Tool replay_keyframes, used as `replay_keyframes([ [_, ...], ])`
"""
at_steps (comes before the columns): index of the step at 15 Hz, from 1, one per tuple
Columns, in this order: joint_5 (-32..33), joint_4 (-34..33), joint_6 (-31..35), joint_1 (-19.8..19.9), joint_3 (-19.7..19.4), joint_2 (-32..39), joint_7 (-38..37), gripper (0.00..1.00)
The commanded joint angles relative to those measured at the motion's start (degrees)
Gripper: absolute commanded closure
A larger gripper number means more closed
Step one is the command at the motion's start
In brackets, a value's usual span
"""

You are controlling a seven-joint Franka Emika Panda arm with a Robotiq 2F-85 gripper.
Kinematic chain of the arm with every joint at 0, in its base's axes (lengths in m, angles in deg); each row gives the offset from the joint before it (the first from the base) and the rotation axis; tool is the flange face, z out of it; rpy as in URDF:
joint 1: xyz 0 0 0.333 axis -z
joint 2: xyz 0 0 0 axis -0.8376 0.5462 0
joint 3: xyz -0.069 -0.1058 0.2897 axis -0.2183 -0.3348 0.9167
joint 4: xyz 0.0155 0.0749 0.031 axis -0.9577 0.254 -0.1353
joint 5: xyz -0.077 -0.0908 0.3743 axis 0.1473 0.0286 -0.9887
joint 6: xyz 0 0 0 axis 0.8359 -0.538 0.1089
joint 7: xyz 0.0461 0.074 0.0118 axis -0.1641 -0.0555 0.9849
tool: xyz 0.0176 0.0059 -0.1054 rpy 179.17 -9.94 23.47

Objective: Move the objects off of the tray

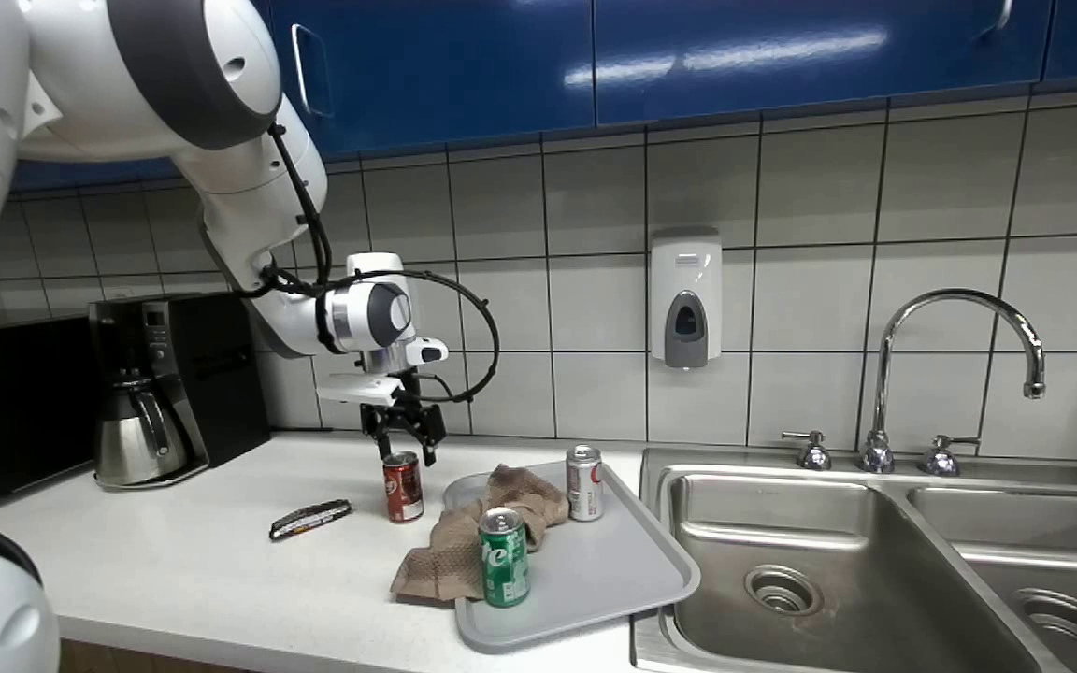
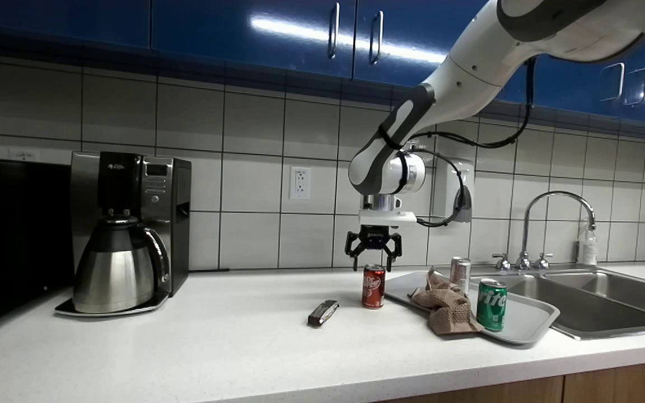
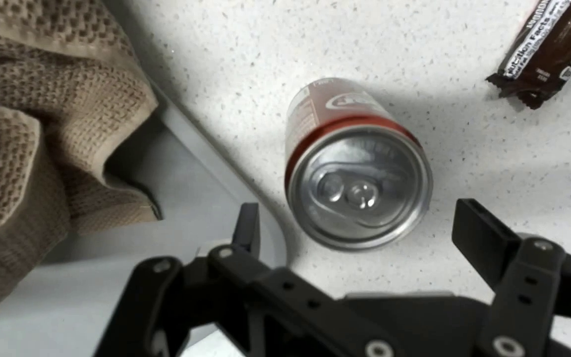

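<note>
Fingers [image 3: 484,240] spread wide, empty, near the red can [image 3: 360,183] — the green can [image 1: 504,565] appears in both exterior views only.

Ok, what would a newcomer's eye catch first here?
Probably the red Dr Pepper can on the counter, with the open end effector close to its top. Next, the green Sprite can on the gray tray, beside a crumpled brown towel draped over the tray's edge.

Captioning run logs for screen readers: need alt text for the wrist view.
Red soda can seen from above on a speckled white counter, open fingers in the lower frame. Brown cloth overlaps a gray tray at left; wrapped bar at top right.
</note>
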Motion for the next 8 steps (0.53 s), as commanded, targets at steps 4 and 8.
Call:
replay_keyframes([
  [4,0.17,2.35,2.52,0.66,-0.24,-5.62,0.47,0.0],
  [8,-0.19,2.91,3.62,1.74,-1.08,-7.6,0.18,0.0],
])
